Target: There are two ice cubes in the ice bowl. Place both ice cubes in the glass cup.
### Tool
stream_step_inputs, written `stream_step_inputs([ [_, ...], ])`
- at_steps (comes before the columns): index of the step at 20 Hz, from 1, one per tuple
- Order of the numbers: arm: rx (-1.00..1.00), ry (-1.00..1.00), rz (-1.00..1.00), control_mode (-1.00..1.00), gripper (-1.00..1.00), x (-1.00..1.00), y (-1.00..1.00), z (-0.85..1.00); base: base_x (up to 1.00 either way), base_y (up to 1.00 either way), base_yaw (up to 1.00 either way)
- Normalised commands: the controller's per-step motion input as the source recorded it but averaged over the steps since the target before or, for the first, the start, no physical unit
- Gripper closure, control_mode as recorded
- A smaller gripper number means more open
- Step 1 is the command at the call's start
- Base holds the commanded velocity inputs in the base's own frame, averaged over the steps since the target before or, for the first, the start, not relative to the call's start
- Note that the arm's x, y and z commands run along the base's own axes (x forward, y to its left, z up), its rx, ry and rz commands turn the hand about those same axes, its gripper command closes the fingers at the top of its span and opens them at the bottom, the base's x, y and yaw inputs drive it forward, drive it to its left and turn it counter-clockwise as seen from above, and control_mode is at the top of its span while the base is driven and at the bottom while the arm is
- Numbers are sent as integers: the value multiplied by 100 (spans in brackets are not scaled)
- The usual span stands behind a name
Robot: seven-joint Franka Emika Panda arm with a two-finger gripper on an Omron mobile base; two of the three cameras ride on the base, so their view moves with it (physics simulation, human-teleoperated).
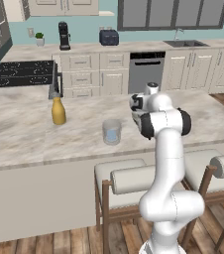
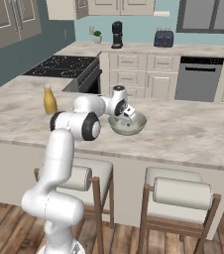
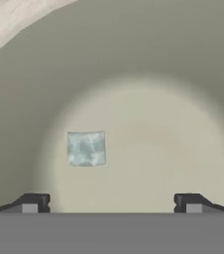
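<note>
The ice bowl [image 2: 136, 126], wide and grey-beige, sits on the marble island counter, and its inner wall [image 3: 134, 64] is seen close up. One pale-blue ice cube [image 3: 86, 148] lies on the bowl's floor, left of centre between my fingers. My gripper [image 3: 111, 203] hangs open just above the bowl's bottom, touching nothing; from the right base camera the gripper [image 2: 129, 115] reaches down into the bowl. The glass cup [image 1: 112, 131] stands to the left of my arm, with a pale-blue ice cube [image 1: 113, 135] showing inside it.
A yellow bottle [image 1: 58, 110] stands on the counter left of the cup. Two cushioned stools [image 1: 129, 178] are tucked under the island's near edge. A stove [image 1: 22, 73], a coffee machine [image 1: 64, 35] and a toaster [image 1: 109, 36] are on the far counters.
</note>
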Motion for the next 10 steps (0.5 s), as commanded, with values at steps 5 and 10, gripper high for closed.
stream_step_inputs([
  [5, 0, 0, 0, -100, -100, 30, 0, -25, 0, 0, 0],
  [10, 1, 0, 0, -100, -100, 39, 0, -20, 0, 0, 0],
])
